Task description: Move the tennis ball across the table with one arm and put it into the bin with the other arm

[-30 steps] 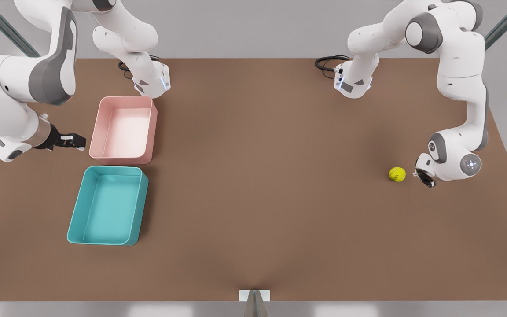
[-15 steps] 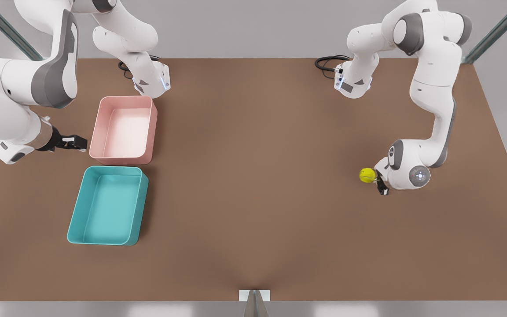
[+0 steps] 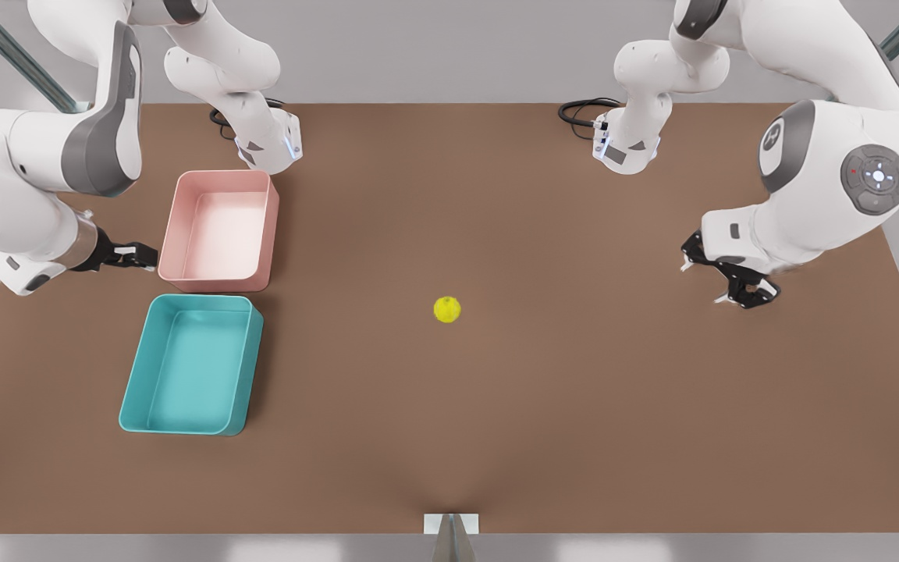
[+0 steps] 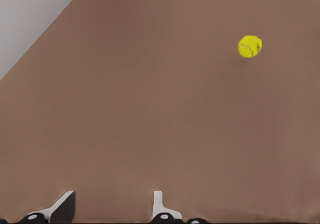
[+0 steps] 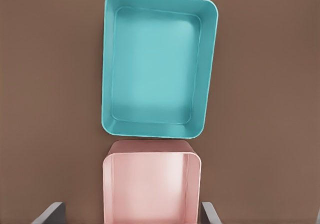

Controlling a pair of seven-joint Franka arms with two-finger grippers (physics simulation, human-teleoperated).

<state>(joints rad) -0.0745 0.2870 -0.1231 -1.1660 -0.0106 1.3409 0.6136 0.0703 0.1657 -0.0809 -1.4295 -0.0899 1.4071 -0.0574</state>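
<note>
Tennis ball (image 3: 447, 309) alone mid-table (image 3: 496, 437), open all sides; pink tub (image 3: 219, 231) just beside bin (image 3: 188, 364).

The ball (image 3: 447, 309) is small, fuzzy and yellow-green, with a faint dark seam visible in the left wrist view (image 4: 250, 46). It sits on the bare brown worktop (image 3: 496, 406) near its middle, touching nothing, well apart from the bin and from both tools. The bin (image 3: 190, 364) is a teal rectangular tub with rounded corners and low walls, upright, open side up, with nothing inside (image 5: 157, 63). It lies on the worktop at the front view's left, just beside the pink tub (image 3: 219, 230).
</note>
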